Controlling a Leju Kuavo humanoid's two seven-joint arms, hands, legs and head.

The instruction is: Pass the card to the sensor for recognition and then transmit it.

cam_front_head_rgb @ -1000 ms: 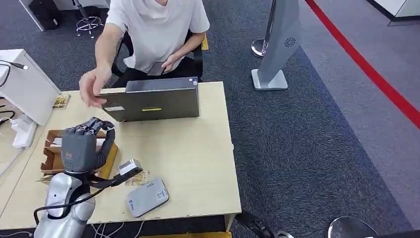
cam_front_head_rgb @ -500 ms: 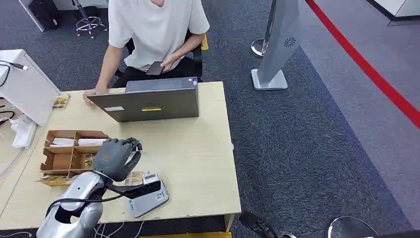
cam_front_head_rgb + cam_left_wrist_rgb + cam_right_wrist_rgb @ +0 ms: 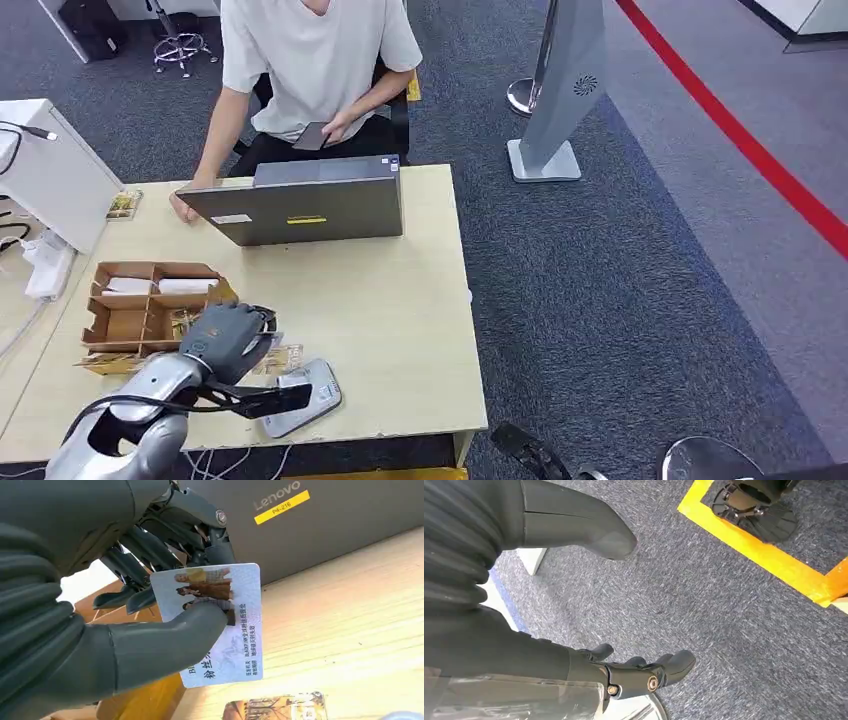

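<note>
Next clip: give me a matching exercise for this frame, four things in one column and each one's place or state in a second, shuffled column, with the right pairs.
Things:
1. card
2. laptop
3. grey sensor
4. cardboard tray

Places or states:
A. lies flat near the table's front edge
B. pinched in the left hand
C. stands open in front of the seated person
D. sits on the table's left side, with compartments

Pairs: 1-B, 2-C, 3-A, 4-D
</note>
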